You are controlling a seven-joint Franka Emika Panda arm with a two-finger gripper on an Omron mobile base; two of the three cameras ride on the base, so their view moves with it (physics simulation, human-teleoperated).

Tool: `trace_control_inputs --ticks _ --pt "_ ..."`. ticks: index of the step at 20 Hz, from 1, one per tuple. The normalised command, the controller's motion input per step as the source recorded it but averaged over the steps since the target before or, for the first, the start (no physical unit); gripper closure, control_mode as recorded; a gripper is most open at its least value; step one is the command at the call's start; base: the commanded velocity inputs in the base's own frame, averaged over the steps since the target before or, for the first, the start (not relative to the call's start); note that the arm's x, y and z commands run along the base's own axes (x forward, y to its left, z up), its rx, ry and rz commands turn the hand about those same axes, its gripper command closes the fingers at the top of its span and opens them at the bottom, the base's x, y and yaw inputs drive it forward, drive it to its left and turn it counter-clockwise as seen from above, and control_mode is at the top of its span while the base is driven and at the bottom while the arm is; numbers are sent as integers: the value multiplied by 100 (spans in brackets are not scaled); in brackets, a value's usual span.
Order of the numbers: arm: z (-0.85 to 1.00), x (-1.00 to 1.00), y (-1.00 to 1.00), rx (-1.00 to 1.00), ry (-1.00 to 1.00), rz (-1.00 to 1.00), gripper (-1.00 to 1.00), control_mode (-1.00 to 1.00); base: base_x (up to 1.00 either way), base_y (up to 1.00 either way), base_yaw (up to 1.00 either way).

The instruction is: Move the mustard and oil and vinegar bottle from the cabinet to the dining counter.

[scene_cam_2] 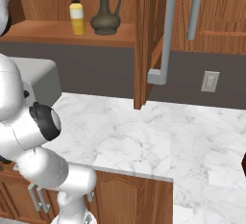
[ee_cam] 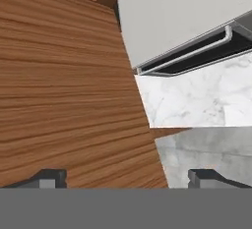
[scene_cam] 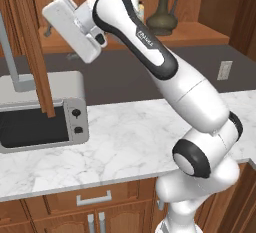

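White arm raised, tool (ee_cam: 127,178) spread, beside cabinet (ee_cam: 69,90)

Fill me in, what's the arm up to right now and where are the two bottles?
Both bottles are on the shelf of the open cabinet: the mustard stands just left of the oil and vinegar bottle, neither picked up. The gripper is open and holds nothing, raised beside the open cabinet door above the toaster oven on the marble worktop. No bottle has been moved yet.
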Motion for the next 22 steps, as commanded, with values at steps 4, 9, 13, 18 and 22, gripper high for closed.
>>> trace_control_inputs --ticks 4,9,13,18,22 --pt "-9 -8 -61 -9 -6 -18 -100 -100 0 0 0" --pt "0 -13 -66 -17 -14 -14 -100 -100 0 0 0" --pt "0 -13 -65 -20 -12 -12 -100 -100 0 0 0" --pt "0 -12 -59 -25 -9 -13 -100 -100 0 0 0" --pt "0 -10 -55 -29 -11 -13 -100 -100 0 0 0"
